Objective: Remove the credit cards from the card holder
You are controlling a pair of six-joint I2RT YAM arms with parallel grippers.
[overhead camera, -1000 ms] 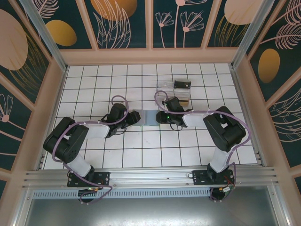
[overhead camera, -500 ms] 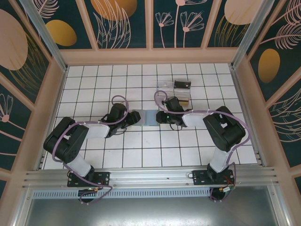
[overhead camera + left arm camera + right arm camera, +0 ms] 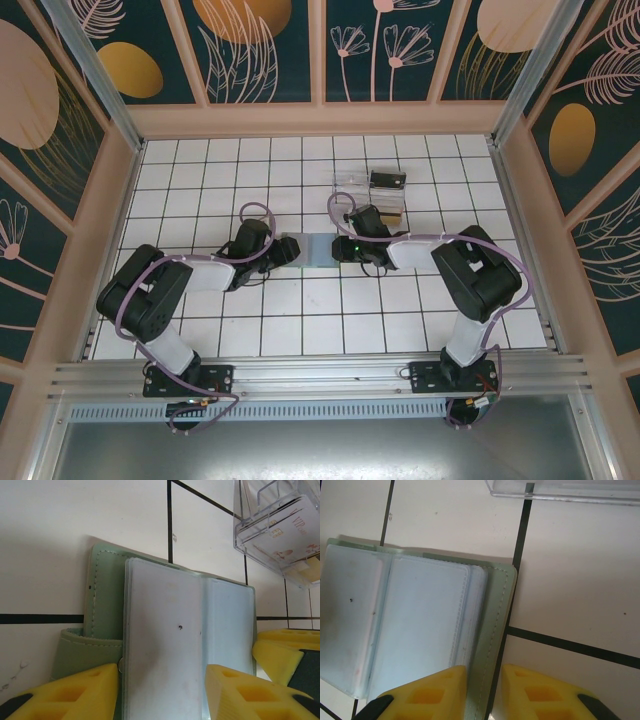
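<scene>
Card holder (image 3: 102, 600): open flat; sleeves' (image 3: 165, 630) contents unclear.
Tray (image 3: 280, 535): holder's one o'clock, holds cards.
Left gripper (image 3: 161, 680): apart over sleeves.
Right gripper (image 3: 483, 680): narrow gap, grip unclear.

Card holder (image 3: 315, 252), opened flat on the tiles.
Grey-green soft cover with a stitched edge; clear plastic sleeves (image 3: 420, 620) lie spread on top.

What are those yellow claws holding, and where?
Possibly the card holder: the right gripper straddles one edge of it, the left gripper straddles its clear sleeves. Whether either truly grips cannot be told.
</scene>
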